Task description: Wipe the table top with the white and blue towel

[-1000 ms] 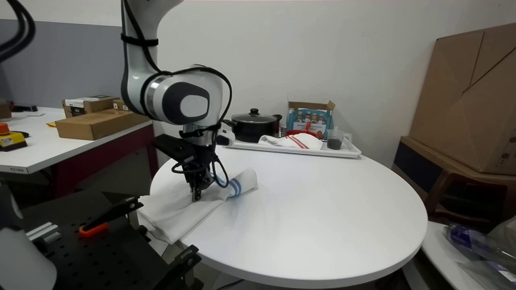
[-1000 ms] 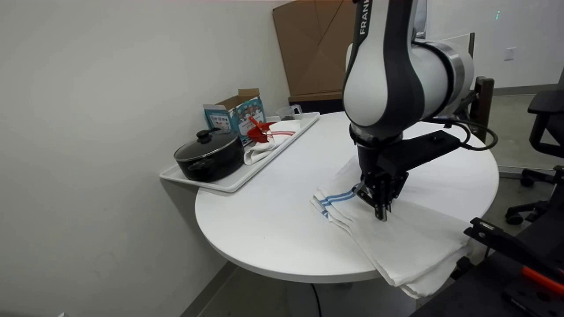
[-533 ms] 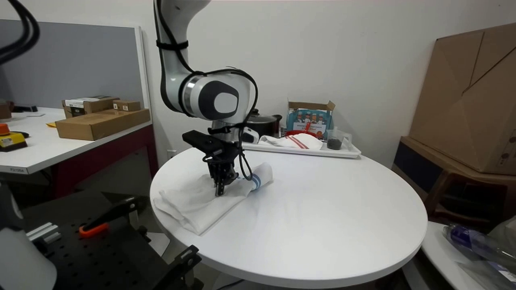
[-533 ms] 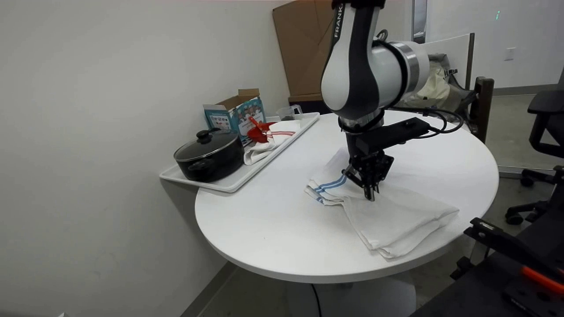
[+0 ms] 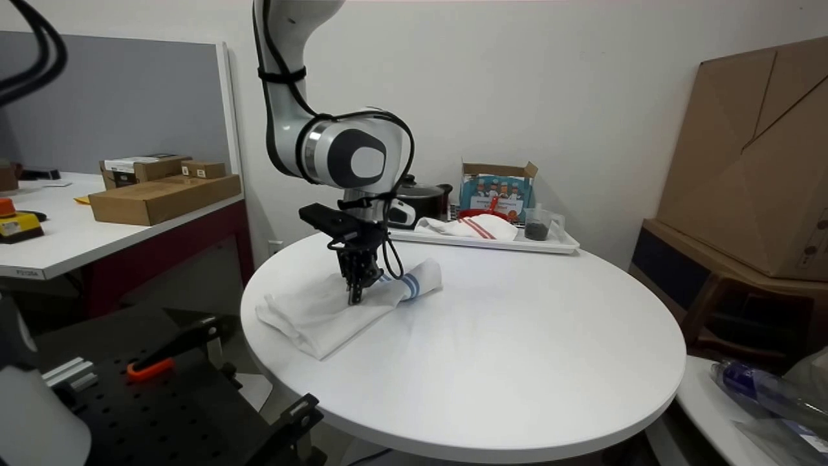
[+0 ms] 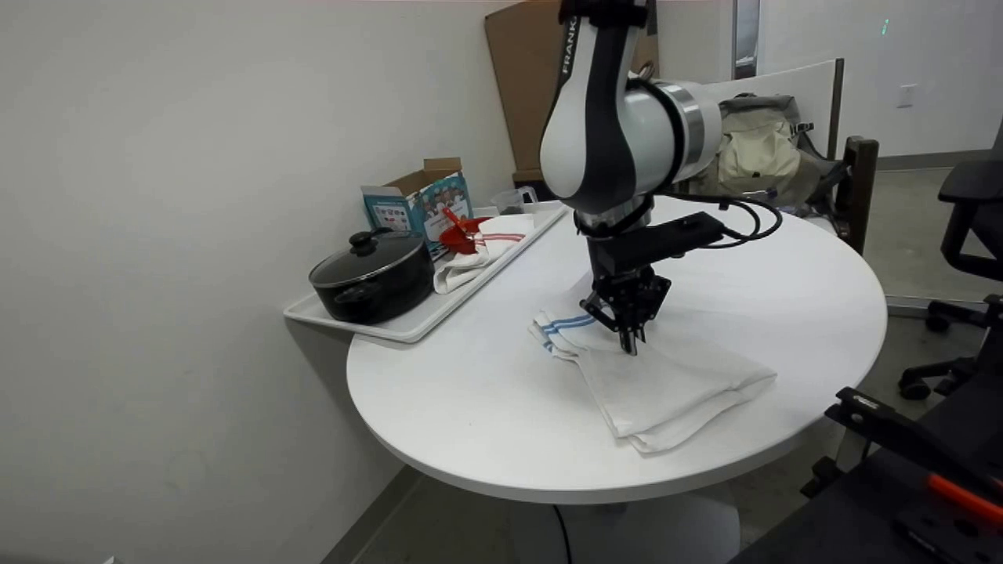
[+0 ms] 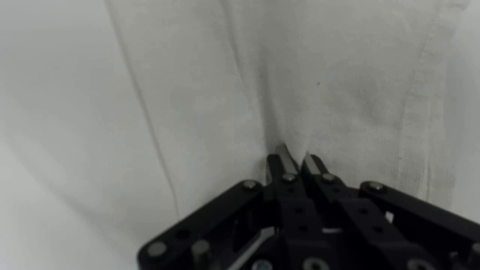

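The white and blue towel (image 5: 317, 317) lies folded and flat on the round white table top (image 5: 517, 349), near its edge on the robot's side. Its blue stripes show at the end towards the tray in both exterior views. In an exterior view the towel (image 6: 666, 399) rests wholly on the table top (image 6: 470, 423). My gripper (image 5: 354, 299) points down into the middle of the towel. In the wrist view the gripper (image 7: 298, 159) is shut on a pinched fold of the towel (image 7: 210, 105), with creases running from the fingertips. The table under the towel is hidden.
A white tray (image 5: 546, 247) at the table's wall side holds a black pot (image 6: 372, 278), a box (image 5: 497, 194), a red-striped cloth (image 5: 475, 226) and a measuring cup (image 5: 538, 226). A black platform with clamps (image 5: 162, 388) stands beside the table. A workbench with boxes (image 5: 162, 197) is behind.
My gripper has dragged the towel inward across the table, away from the edge and closer to the wall. A corner that hung over the edge is now on the table. The grip has stayed shut.
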### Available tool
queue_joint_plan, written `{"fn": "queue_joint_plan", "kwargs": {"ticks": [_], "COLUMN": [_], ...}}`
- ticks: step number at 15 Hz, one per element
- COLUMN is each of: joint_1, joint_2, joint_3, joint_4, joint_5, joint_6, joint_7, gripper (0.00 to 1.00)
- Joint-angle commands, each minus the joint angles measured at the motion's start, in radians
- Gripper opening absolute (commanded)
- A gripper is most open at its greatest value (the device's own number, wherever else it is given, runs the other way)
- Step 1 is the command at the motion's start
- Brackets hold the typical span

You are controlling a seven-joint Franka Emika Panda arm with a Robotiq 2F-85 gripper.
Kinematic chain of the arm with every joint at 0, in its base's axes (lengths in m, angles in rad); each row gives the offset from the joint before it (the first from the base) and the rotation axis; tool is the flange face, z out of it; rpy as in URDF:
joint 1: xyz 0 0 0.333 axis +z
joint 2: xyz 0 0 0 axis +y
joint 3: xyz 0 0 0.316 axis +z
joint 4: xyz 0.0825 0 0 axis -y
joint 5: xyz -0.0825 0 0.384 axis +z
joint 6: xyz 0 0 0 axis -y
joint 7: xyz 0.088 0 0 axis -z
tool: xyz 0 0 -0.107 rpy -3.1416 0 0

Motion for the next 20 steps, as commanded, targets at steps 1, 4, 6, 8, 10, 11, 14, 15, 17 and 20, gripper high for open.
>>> {"fn": "queue_joint_plan", "kwargs": {"ticks": [1,4,6,8,10,11,14,15,17,20], "joint_1": [0.034,0.078,0.107,0.129,0.141,0.140,0.153,0.150,0.138,0.119], "joint_2": [0.088,0.154,0.191,0.212,0.220,0.223,0.223,0.218,0.191,0.125], "joint_3": [0.012,0.018,0.028,0.046,0.073,0.090,0.122,0.132,0.163,0.215], "joint_4": [0.151,0.290,0.366,0.409,0.420,0.413,0.360,0.348,0.301,0.197], "joint_5": [0.012,-0.003,-0.006,-0.002,0.011,0.022,0.031,0.033,0.040,0.058], "joint_6": [-0.071,-0.139,-0.177,-0.201,-0.209,-0.206,-0.182,-0.181,-0.162,-0.093], "joint_7": [0.032,0.051,0.056,0.054,0.042,0.036,0.035,0.028,0.000,-0.045], "gripper": [0.01,0.01,0.01,0.01,0.01,0.01,0.01,0.01,0.01,0.01]}}
